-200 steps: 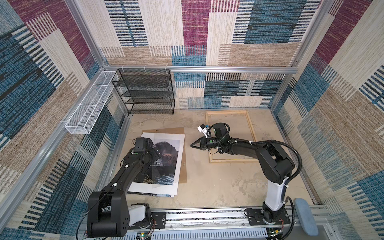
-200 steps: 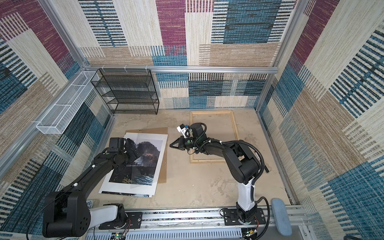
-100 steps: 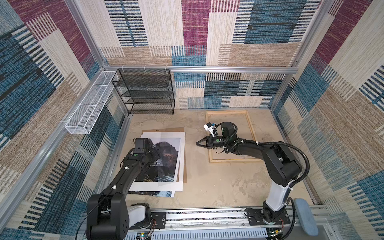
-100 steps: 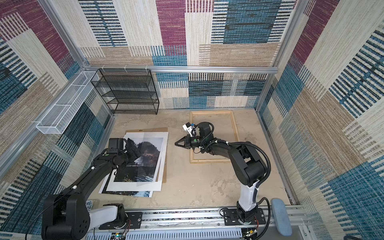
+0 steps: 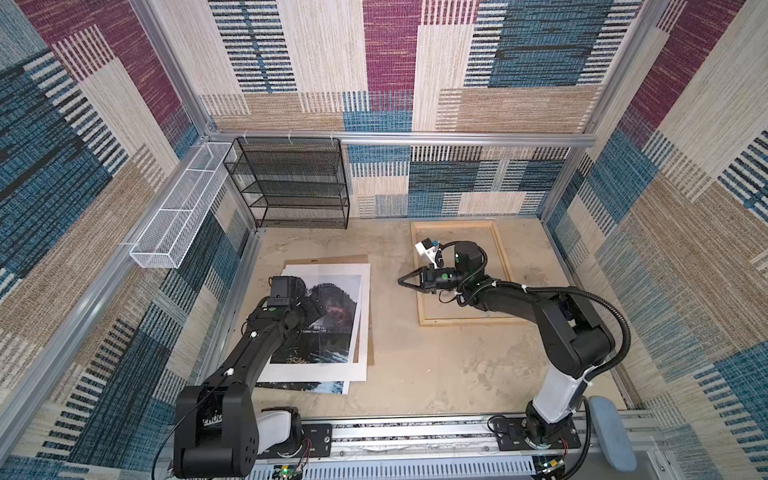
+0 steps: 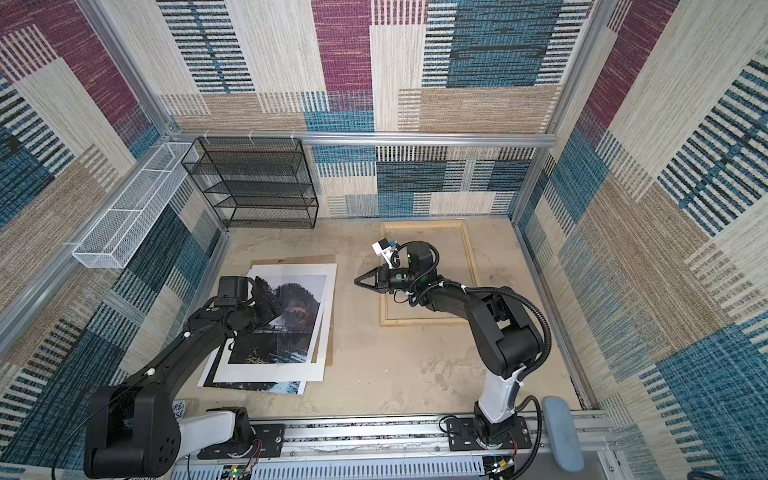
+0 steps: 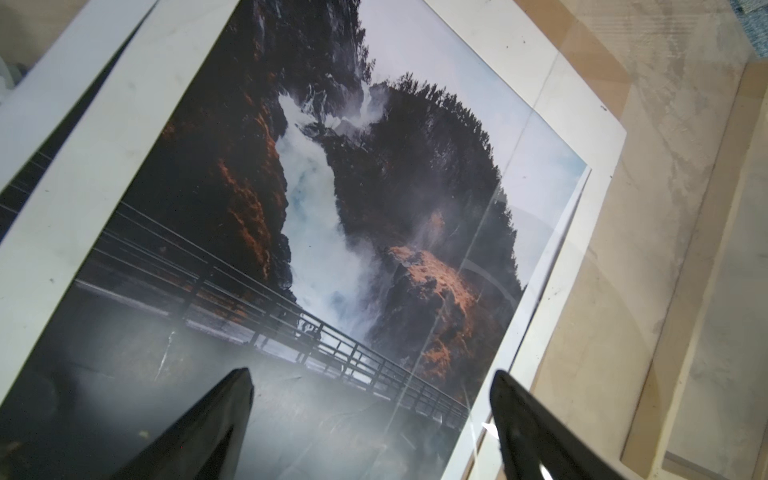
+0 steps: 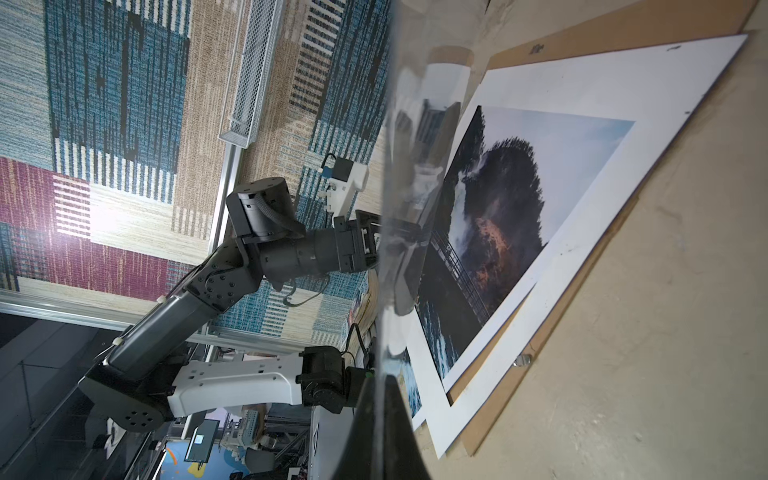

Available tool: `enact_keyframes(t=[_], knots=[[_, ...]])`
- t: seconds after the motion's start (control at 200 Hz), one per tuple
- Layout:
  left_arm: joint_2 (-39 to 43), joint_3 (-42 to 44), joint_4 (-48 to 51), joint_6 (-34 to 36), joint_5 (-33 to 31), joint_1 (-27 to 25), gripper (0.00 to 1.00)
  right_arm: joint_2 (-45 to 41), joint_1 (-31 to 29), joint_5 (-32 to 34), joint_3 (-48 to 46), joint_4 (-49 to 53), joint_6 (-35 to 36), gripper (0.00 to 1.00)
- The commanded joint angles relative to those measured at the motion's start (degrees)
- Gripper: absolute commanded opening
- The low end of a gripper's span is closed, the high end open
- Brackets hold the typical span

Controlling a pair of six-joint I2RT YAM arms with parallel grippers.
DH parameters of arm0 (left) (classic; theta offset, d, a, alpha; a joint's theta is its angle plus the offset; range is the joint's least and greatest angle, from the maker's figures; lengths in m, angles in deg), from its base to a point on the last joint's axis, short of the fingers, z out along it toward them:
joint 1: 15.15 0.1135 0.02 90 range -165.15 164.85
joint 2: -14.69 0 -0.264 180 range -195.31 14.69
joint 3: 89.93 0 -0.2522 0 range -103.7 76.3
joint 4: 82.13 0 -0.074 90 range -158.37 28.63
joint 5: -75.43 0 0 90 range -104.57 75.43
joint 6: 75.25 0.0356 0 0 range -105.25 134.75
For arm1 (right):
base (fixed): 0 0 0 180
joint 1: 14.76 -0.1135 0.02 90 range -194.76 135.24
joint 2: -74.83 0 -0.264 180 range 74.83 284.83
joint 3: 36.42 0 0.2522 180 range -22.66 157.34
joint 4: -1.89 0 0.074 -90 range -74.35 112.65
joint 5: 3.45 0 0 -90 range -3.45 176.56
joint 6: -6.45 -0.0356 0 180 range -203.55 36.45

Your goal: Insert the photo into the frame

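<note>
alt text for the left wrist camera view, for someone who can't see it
Close view of the large paper photo of dark cliffs and a white waterfall, lying flat under the window of a white card mat. The black left gripper, open and empty, juts into the foreground. Beyond the mat show a plain brown backing board and part of the pale wooden frame.

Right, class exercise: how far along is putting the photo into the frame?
Done: nothing; the frame lies empty. In hand: right fingers shut on a clear sheet; left fingers open above the photo, which lies under the white mat. Left: moving the photo into the frame.
</note>
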Motion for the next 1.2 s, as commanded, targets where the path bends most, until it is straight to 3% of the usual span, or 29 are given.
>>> enact_keyframes(t=[0.0,0.245,0.376,0.536,0.906,1.192], knots=[[0.05,-0.08,-1.76,1.37,2.75,-0.54,0.93,-0.91,1.01,-1.86,0.41,-0.97,1.62,0.0],[0.93,0.21,-6.56,2.38,7.9,-4.04,0.93,-3.19,4.79,-0.98,2.12,10.17,10.51,0.0],[0.54,2.16,-13.36,-0.9,10.59,-7.74,0.93,-3.71,7.05,-1.28,3.25,15.9,15.9,0.0],[-1.66,2.07,-18.43,-2.24,8.47,-13.49,0.93,-4.22,11.34,-2.1,3.72,21.12,21.07,0.0],[-17.1,-7.79,-21.77,-3.21,8.19,-21.96,0.92,-4.5,23.35,-7.37,7.62,35.56,36.8,0.01],[-30.92,-20.44,-22.11,-3.85,9.77,-25.82,0.91,6.87,30.71,-5.97,19.02,51.66,50.89,0.01]])
